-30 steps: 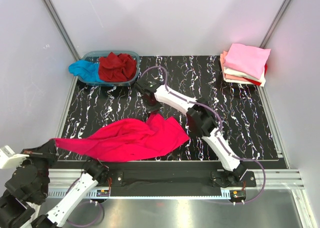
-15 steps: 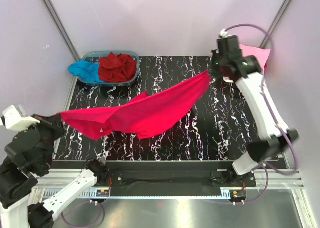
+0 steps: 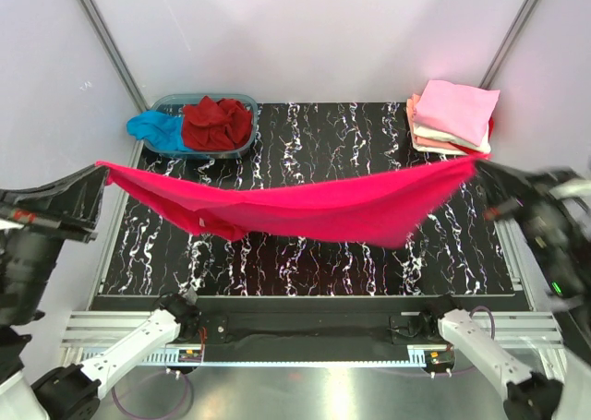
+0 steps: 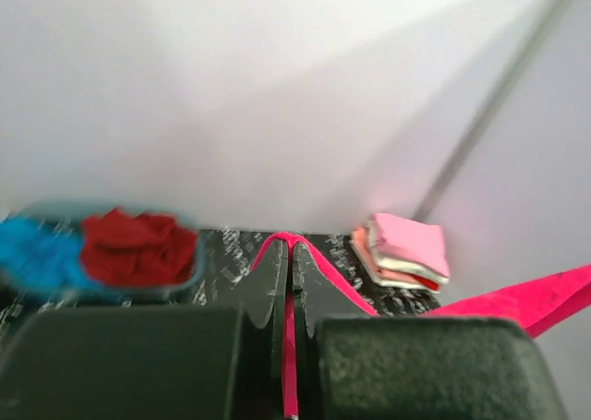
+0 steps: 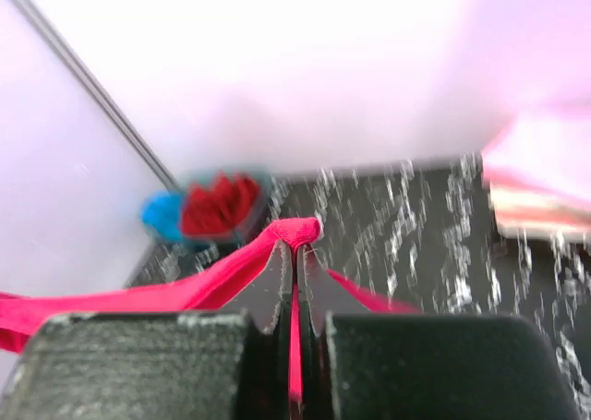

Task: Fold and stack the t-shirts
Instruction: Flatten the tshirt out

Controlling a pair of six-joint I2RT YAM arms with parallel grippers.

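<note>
A bright pinkish-red t-shirt [image 3: 305, 208] hangs stretched in the air across the whole table, sagging a little in the middle. My left gripper [image 3: 100, 169] is shut on its left end, high at the left edge. My right gripper [image 3: 477, 164] is shut on its right end, near the right edge, and looks blurred. In the left wrist view the red cloth [image 4: 288, 254] is pinched between the jaws of the left gripper [image 4: 288, 265]. In the right wrist view the cloth [image 5: 294, 230] bunches over the tips of the right gripper [image 5: 295, 254].
A folded stack of t-shirts [image 3: 452, 117], pale pink on top, sits at the back right corner. A clear blue-tinted tub [image 3: 180, 102] at the back left holds a dark red tee [image 3: 217, 123], with a turquoise tee [image 3: 157, 130] spilling over its left rim. The black marbled mat [image 3: 369, 263] lies beneath.
Both grippers have lifted and pulled apart with the pinkish-red t-shirt. It went from lying crumpled on the mat to hanging taut; the right arm swung from centre to the far right.
</note>
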